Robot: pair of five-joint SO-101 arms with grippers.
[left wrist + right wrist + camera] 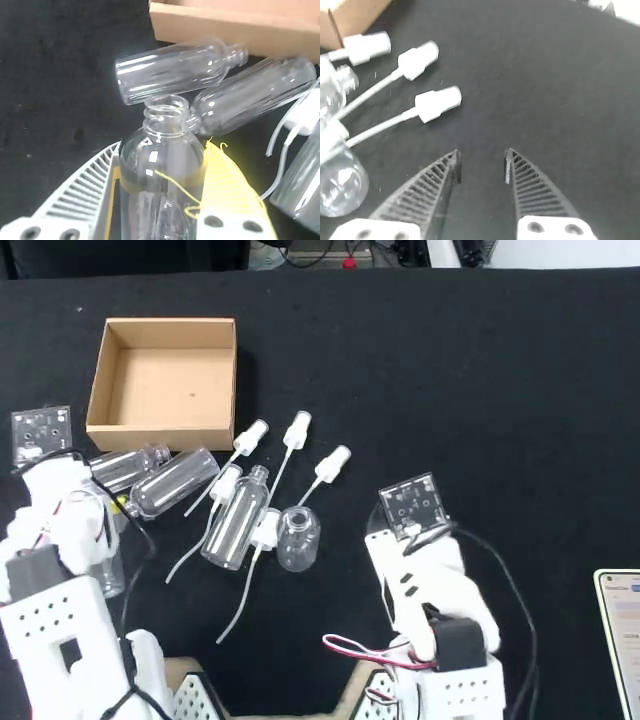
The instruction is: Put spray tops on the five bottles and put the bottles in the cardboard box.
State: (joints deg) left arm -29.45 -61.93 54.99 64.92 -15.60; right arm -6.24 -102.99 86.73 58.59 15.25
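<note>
My left gripper (160, 200) is shut on a clear open-necked bottle (162, 165), held at the table's left edge (106, 572). Just beyond it, two more bottles (180, 70) (255, 95) lie side by side against the cardboard box (165, 380), which is open and has nothing in it. A fourth bottle (237, 518) lies mid-table, with a fifth (298, 538) beside it. Several white spray tops with long tubes (250, 435) (297, 428) (333, 462) are scattered around them. My right gripper (481, 162) is open just above the black cloth, a short way from the nearest spray top (437, 104).
A black cloth (480, 390) covers the table, with free room on its right half. A white device (620, 630) lies at the right edge. Circuit boards sit on both arms (412, 505).
</note>
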